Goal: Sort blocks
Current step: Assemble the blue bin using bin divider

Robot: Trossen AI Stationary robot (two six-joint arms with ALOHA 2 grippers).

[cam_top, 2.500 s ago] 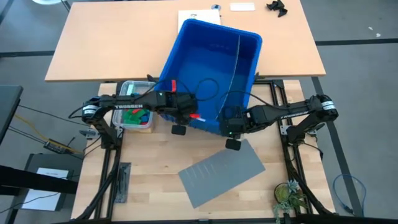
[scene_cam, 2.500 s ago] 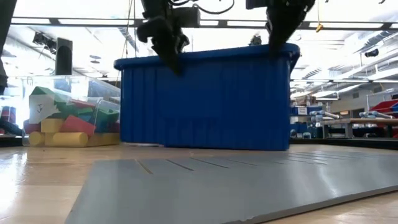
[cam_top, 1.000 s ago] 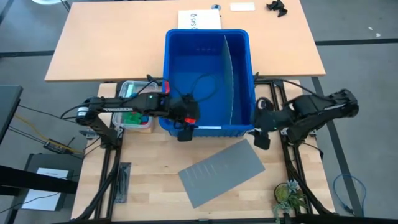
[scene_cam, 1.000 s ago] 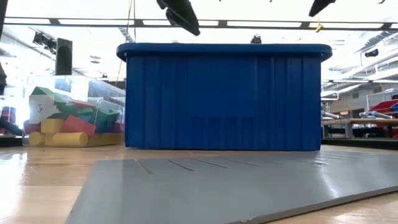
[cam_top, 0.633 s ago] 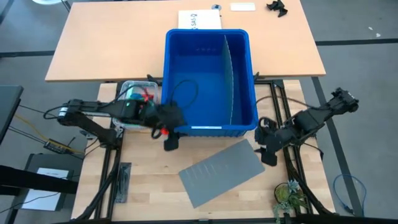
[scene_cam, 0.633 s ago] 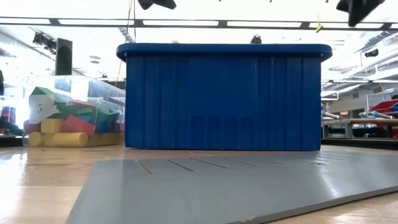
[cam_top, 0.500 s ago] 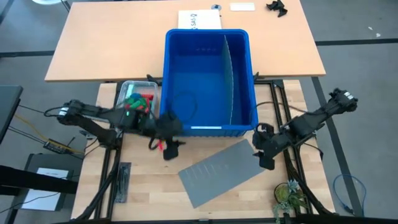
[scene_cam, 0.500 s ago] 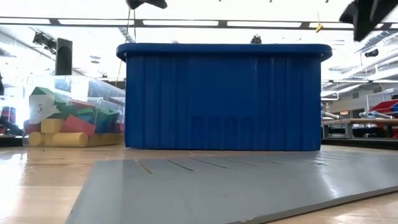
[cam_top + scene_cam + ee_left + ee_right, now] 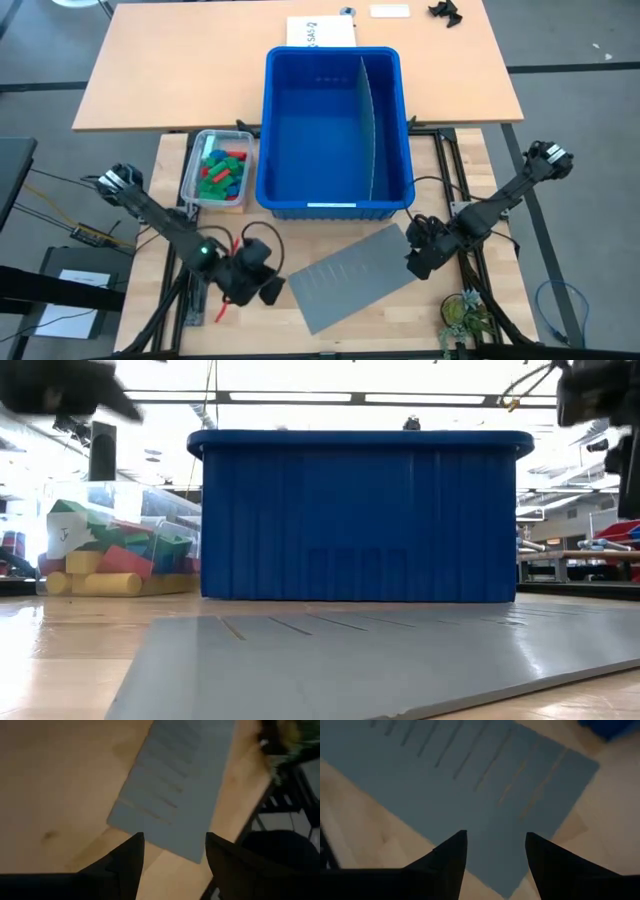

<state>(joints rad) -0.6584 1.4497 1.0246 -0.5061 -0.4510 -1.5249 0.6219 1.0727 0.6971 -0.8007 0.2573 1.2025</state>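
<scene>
Several red, green, blue and yellow blocks lie in a small clear tub left of the large blue bin; the low view shows them through the tub's wall. My left gripper is open and empty above the table's near left part, beside the grey sheet's left corner. My right gripper is open and empty above the grey sheet's right corner.
The blue bin stands on the table's far middle, with a grey divider inside. A flat grey slotted sheet lies on the table in front of it. A plant sits at the near right corner. A lighter table stands behind.
Both arms have drawn back from the bin's near wall toward the table's near edge: my left gripper to the near left, my right gripper to the near right over the grey sheet. The bin, which stood turned askew earlier, now stands square.
</scene>
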